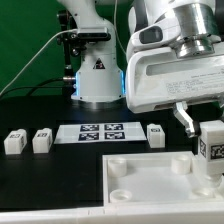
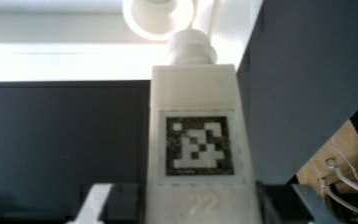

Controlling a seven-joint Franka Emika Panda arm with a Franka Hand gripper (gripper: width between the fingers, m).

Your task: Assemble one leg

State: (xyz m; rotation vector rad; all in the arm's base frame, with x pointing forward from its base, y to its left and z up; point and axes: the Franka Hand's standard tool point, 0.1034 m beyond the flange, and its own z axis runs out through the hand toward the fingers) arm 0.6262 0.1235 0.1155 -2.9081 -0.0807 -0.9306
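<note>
My gripper (image 1: 210,145) is shut on a leg (image 1: 211,143), a white block with a marker tag, and holds it upright above the near right corner of the large white square panel (image 1: 150,178). In the wrist view the held leg (image 2: 197,130) fills the middle, its tag facing the camera and its peg end pointing at a round corner socket (image 2: 160,17). Black fingers (image 2: 282,205) flank it. Three more legs lie on the black table: two at the exterior view's left (image 1: 14,142) (image 1: 42,140) and one (image 1: 156,135) beside the marker board (image 1: 100,131).
The arm's base (image 1: 98,75) stands at the back behind the marker board. The panel has round sockets at its corners (image 1: 118,161). A cable runs along the back at the exterior view's left.
</note>
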